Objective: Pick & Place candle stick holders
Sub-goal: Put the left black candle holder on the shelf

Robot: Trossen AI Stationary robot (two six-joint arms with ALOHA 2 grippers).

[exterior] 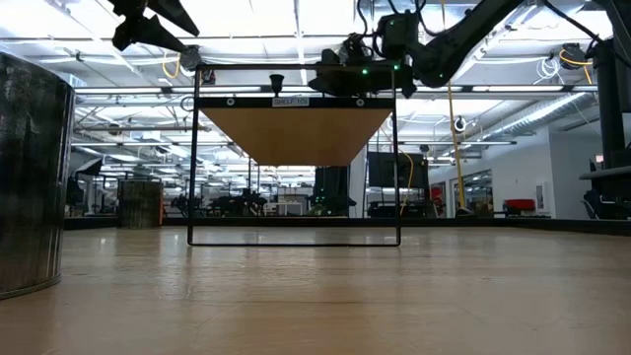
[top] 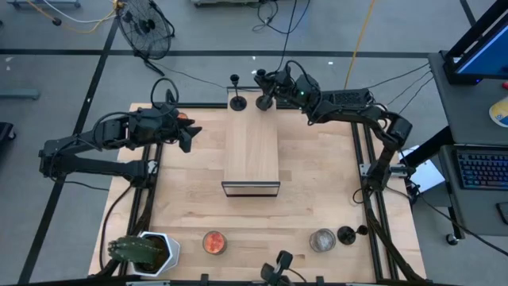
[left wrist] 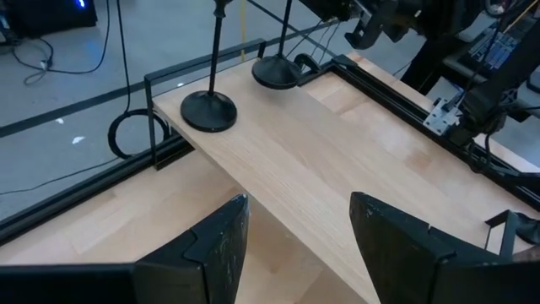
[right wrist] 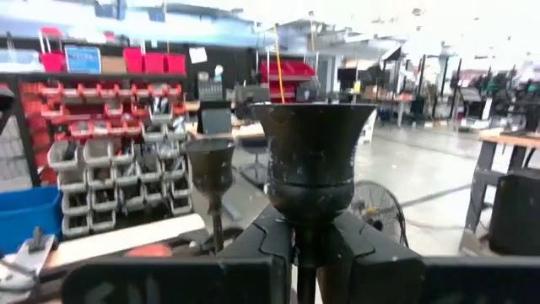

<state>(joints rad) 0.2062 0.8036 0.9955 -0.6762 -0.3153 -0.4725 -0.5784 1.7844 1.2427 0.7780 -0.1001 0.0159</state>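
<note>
Right gripper jaws pinch a holder standing on the shelf at its far end, beside a second holder. Left gripper jaws half spread, empty. Wooden counter; workshop behind.

You see: candle stick holders matt black metal | shelf smooth pale wood, black metal frame | table light wood, satin | gripper fingers matt black plastic

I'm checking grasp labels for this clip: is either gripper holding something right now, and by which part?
The right gripper holds a matte-black candle stick holder by its thin stem, just below the flared cup. The left gripper is open and empty.
</note>
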